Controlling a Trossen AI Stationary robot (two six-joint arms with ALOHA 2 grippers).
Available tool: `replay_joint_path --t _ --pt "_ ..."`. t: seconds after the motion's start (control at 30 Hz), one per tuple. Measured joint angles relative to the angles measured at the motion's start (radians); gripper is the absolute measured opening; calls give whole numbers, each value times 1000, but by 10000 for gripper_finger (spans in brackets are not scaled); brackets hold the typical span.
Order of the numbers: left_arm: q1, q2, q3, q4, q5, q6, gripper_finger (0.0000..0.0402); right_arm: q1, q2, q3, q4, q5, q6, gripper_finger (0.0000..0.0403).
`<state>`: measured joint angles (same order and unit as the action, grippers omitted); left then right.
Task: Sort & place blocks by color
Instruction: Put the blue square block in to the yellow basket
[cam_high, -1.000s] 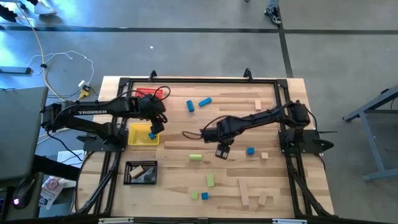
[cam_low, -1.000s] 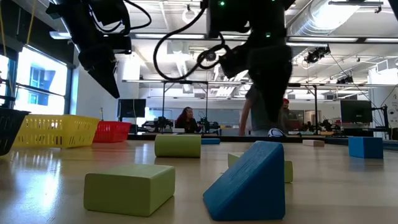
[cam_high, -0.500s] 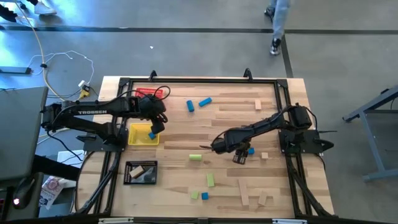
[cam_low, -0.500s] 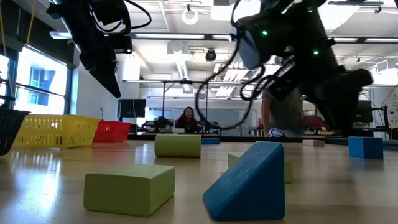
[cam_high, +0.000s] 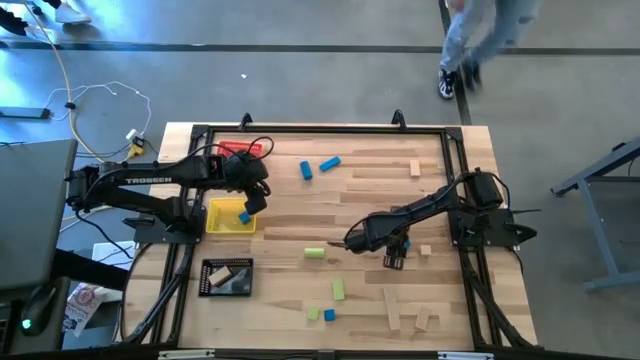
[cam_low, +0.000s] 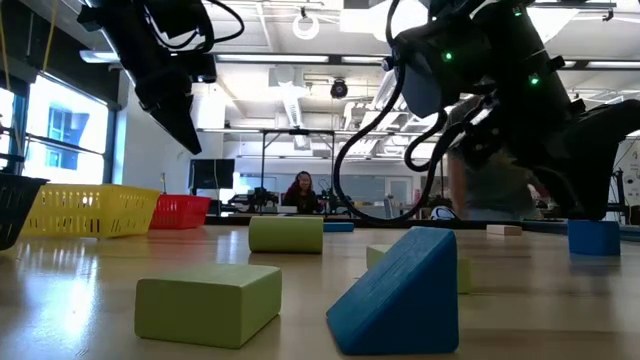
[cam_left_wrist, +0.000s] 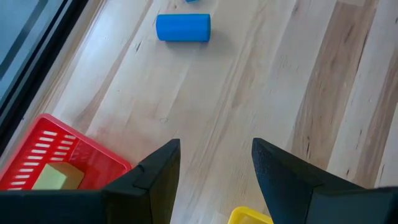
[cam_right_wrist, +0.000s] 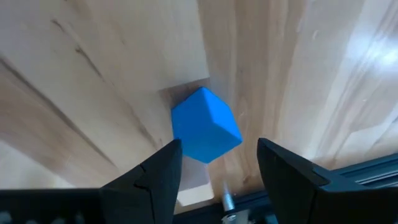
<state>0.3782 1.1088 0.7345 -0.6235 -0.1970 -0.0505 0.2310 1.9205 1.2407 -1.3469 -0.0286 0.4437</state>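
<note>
Showing "TROSSEN" in white lettering, left arm (cam_high: 140, 182) above table

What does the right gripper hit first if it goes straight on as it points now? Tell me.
Most likely the blue cube: it lies on the table just ahead of the open right gripper, roughly centred between the fingers. How far ahead is unclear.

A cube (cam_right_wrist: 206, 125) sits on the table (cam_right_wrist: 93, 74) just ahead of the right gripper (cam_right_wrist: 217, 163), in line with the gap between its parted jaws. Ahead of the left gripper (cam_left_wrist: 216, 163) a cylinder (cam_left_wrist: 183, 27) lies well off; a tray (cam_left_wrist: 59, 155) holding one block (cam_left_wrist: 51, 178) sits beside one jaw.
</note>
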Motion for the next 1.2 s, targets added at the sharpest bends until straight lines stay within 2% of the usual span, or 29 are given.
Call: replay_joint_path --t 0.2,0.57,0.8,1.0,1.2 --pt "0 0 0 0 0 0 184 12 -29 -1 -7 -18 96 194" --pt "0 0 0 0 1 1 184 70 -217 -4 -3 155 338 194" --pt "0 0 0 0 2 1 184 80 -372 -169 91 184 486 194" --pt "0 0 0 0 2 1 184 77 -510 -312 302 153 646 194" --pt "0 0 0 2 1 1 184 77 -557 -383 400 124 822 194"
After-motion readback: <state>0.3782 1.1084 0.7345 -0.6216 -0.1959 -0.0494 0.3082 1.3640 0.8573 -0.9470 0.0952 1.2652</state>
